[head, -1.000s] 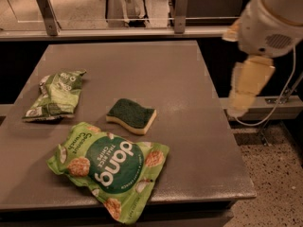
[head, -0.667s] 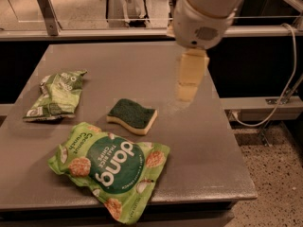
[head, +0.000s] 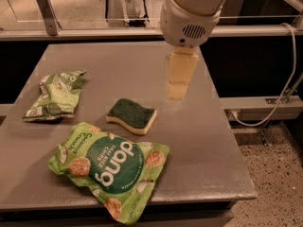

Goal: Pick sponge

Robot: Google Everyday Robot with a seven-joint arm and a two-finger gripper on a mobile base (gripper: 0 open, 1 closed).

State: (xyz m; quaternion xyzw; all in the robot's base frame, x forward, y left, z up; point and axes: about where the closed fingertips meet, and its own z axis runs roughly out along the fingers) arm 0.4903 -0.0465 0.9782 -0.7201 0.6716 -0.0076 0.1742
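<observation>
Sponge (head: 131,115) sits near the gripper (head: 176,91), down-left in view; long axis roughly left-right. Gripper open/closed: can't tell.

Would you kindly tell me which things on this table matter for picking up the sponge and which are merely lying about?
Part of the job:
- sponge, flat near the middle of the table
- gripper, above the table, beyond the sponge to the right

Lying about:
- Dang snack bag, in front of the sponge
- crumpled green bag, at the left
</observation>
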